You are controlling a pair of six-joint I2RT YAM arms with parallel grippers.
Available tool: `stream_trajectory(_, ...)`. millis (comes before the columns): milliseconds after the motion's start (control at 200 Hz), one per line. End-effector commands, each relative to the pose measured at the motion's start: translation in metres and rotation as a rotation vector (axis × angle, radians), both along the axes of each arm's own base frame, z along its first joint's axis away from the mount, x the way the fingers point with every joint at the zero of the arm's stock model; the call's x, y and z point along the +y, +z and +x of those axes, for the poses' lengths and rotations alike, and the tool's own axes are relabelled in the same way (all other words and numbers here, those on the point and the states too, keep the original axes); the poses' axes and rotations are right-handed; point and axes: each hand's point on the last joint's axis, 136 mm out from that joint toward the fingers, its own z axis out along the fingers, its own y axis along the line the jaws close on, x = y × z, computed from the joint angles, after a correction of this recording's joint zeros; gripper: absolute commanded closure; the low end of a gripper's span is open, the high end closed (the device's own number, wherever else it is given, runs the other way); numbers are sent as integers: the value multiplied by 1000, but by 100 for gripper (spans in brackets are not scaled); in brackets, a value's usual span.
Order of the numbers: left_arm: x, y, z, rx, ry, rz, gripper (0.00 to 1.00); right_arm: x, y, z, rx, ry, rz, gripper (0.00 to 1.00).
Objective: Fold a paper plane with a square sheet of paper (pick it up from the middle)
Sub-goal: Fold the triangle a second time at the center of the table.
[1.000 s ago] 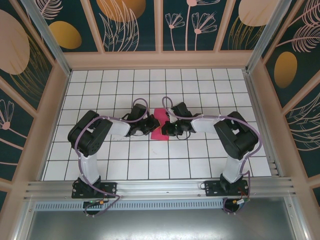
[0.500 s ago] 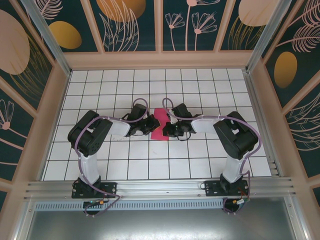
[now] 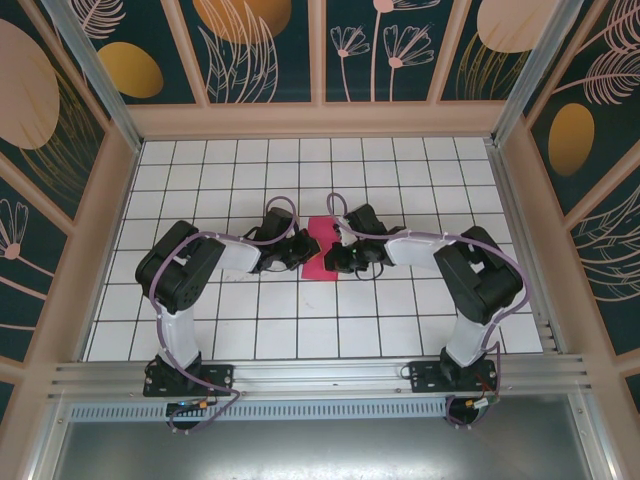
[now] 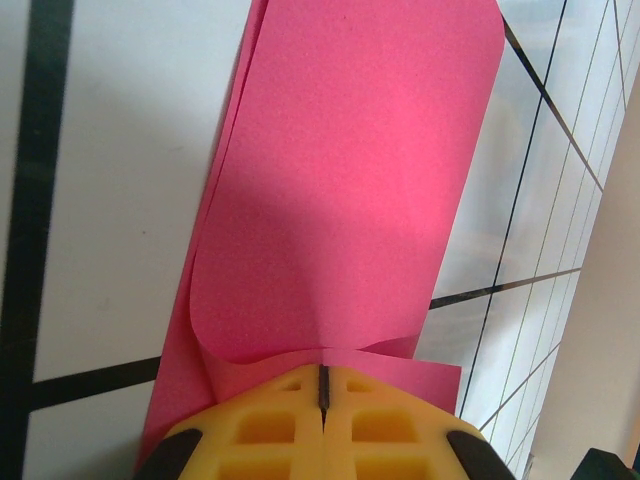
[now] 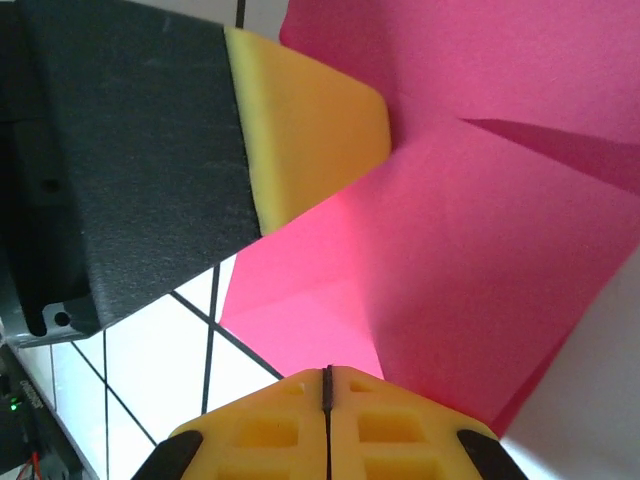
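The square sheet of paper [image 3: 320, 243] is magenta-pink and lies partly folded on the white grid table [image 3: 300, 320], between the two grippers. My left gripper [image 3: 302, 251] meets it from the left. In the left wrist view this gripper [image 4: 323, 372] is shut on the near edge of the sheet [image 4: 340, 180], which puckers into the jaws and curls upward. My right gripper [image 3: 336, 258] meets it from the right. In the right wrist view it [image 5: 327, 374] is shut, tips against the paper [image 5: 470, 260]. Whether it pinches a layer I cannot tell. The left fingertip [image 5: 300, 120] presses on the sheet opposite.
Tan walls [image 3: 320, 120] ring the table, and patterned dark panels rise behind them. An aluminium rail [image 3: 320, 375] runs along the near edge by the arm bases. Open tiles lie in front of and behind the paper.
The right arm's elbow has drifted slightly to the right. Both grippers and the paper stay where they were.
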Motion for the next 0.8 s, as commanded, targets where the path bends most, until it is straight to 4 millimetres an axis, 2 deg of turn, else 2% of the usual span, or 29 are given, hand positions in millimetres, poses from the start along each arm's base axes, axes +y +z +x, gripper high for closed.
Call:
stream_trajectory(0, 17, -38, -20, 86, -5, 100, 94, 0, -6, -9, 35, 29, -17, 93)
stream_trajectory(170, 17, -38, -21, 87, -6, 100, 94, -21, -33, -21, 75, 7, -115, 94)
stream_trajectory(365, 17, -38, -21, 86, -6, 101, 94, -28, -44, -33, 104, 8, -125, 94)
stream_trajectory(430, 17, -39, -21, 87, -7, 102, 94, -25, -39, -32, 100, 10, -107, 94)
stream_trajectory(600, 17, -38, -20, 87, -5, 102, 94, -8, -3, -21, 56, 33, -16, 93)
stream_trajectory(650, 17, -38, -21, 87, -5, 103, 94, -7, 1, -21, 51, 33, -3, 93)
stream_trajectory(710, 18, -38, -20, 87, -2, 102, 94, -10, -8, -25, 67, 26, -16, 93)
stream_trajectory(791, 17, -37, -21, 87, -6, 100, 94, -24, -32, -33, 96, 8, -80, 94)
